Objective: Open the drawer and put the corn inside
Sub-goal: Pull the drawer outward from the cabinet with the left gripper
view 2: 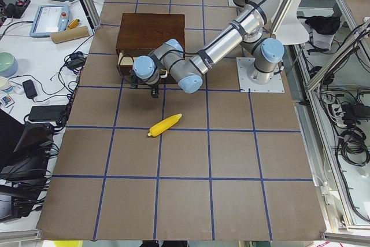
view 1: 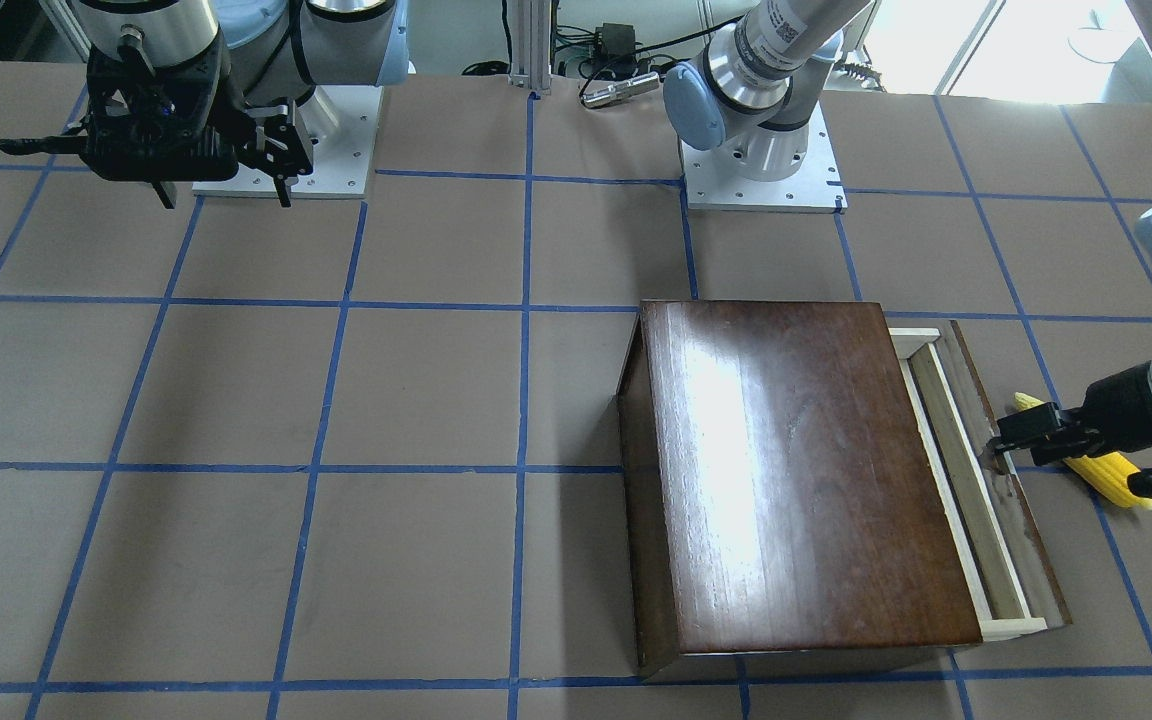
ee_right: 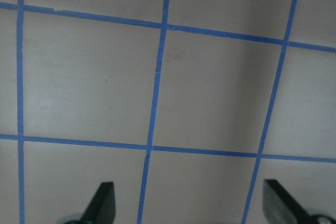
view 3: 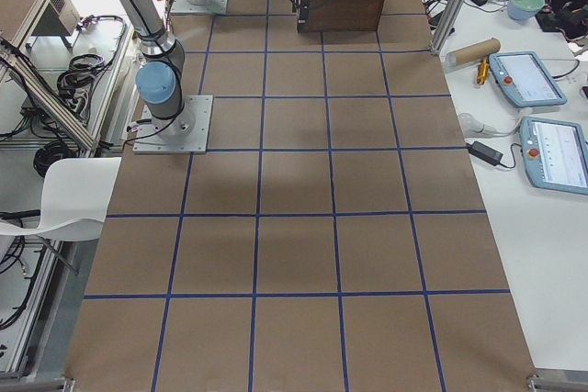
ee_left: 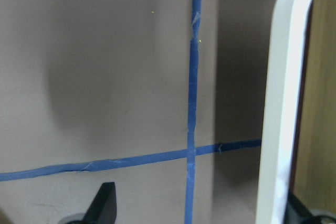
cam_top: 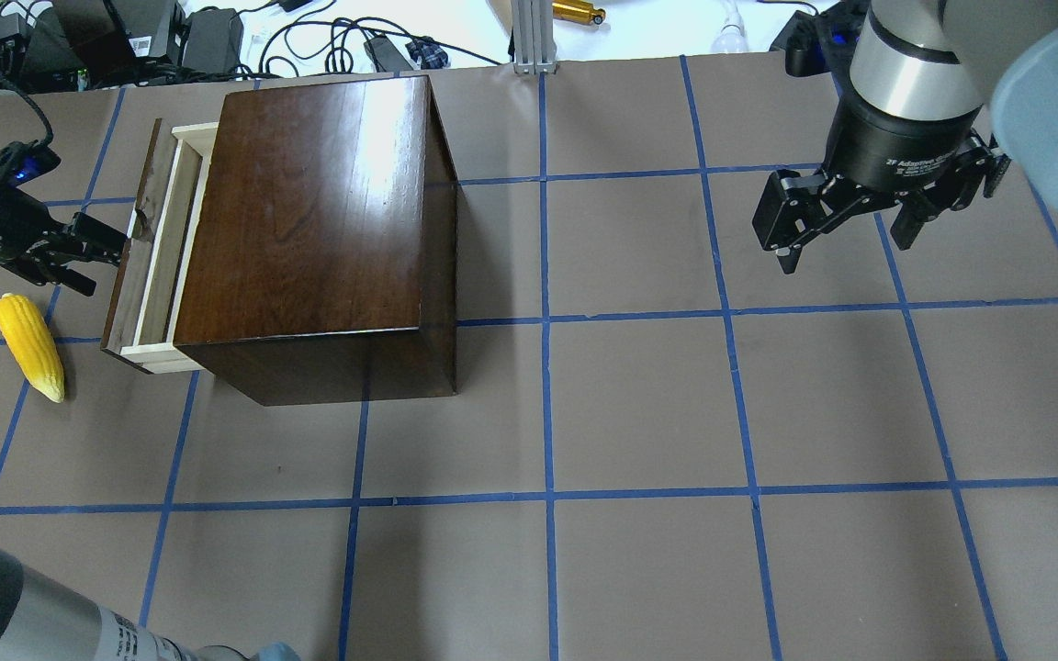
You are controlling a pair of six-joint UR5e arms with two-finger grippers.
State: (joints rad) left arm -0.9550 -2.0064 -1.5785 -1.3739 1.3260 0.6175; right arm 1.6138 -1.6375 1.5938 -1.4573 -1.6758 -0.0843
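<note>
Overhead view, left to right. At the far left edge, the left gripper (cam_top: 109,266) is low and points steeply down, its jaws spread wide: the upper fingertip touches the notch in the dark front panel of the drawer (cam_top: 148,262), the lower one hangs free over the table (cam_top: 639,404), and nothing is clamped between them. Below it, in the lower left, the corn (cam_top: 28,344) rests on the table just beside the drawer front but apart from it; its long axis runs from upper left to lower right, and the tapered tip points toward the bottom of the frame. The drawer stands partly pulled out to the left of the box (cam_top: 309,229), showing a narrow strip of pale interior; its long axis runs top to bottom. In the upper right, well apart from the box, the right gripper (cam_top: 846,252) hangs above the table with its jaws wide and holding nothing.
</note>
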